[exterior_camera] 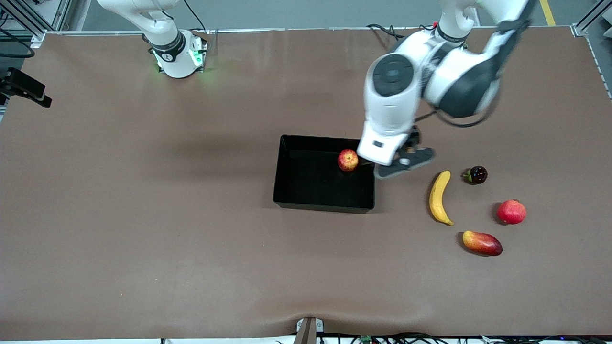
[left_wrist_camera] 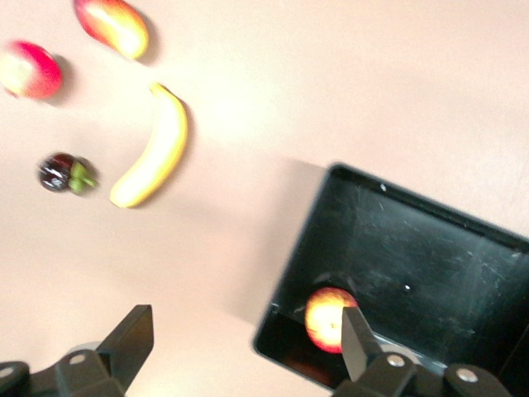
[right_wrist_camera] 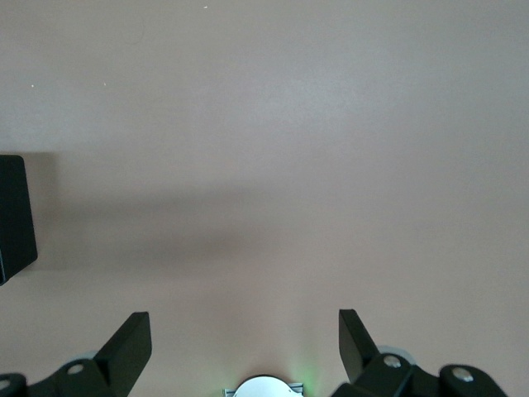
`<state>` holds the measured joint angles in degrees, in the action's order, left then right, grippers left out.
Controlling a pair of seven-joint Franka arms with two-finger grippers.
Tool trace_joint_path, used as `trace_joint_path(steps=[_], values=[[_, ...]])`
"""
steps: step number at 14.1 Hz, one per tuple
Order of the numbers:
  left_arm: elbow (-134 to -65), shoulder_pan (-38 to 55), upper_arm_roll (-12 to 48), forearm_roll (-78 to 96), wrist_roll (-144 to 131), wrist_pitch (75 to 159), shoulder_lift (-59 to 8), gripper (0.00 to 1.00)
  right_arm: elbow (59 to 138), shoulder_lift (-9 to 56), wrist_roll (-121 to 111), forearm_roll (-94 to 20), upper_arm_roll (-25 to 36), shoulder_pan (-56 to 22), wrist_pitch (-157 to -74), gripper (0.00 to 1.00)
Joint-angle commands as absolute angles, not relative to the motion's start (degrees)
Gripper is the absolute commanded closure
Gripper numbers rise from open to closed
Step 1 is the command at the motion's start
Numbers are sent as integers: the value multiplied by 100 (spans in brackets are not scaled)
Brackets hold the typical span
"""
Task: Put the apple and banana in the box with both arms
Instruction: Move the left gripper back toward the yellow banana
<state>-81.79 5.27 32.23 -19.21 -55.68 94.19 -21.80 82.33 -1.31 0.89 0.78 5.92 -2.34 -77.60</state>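
The left gripper (left_wrist_camera: 244,351) is hanging with fingers (left_wrist_camera: 132,335) spread wide and empty over the box (exterior_camera: 287,191) wall at the left arm's end. The apple (exterior_camera: 348,160) is lying in the box by that wall. The banana (exterior_camera: 440,198) is lying on the surface (exterior_camera: 143,215) beside the box. The right gripper (right_wrist_camera: 244,351) is waiting, fingers released, above bare surface

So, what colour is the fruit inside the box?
The apple in the box is red with yellow streaks, clearest in the front view.
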Motion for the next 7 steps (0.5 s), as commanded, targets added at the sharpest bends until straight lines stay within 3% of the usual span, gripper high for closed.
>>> trace_joint_path(steps=[1, 7], values=[[-8068, -121, 3270, -1644, -4967, 9255, -1865, 0, 8139, -88, 53, 185, 562, -193, -7682, 0], [-8068, -1158, 3270, -1425, -3782, 8966, -1284, 0, 8139, -88, 53, 185, 562, -185, -7682, 0]])
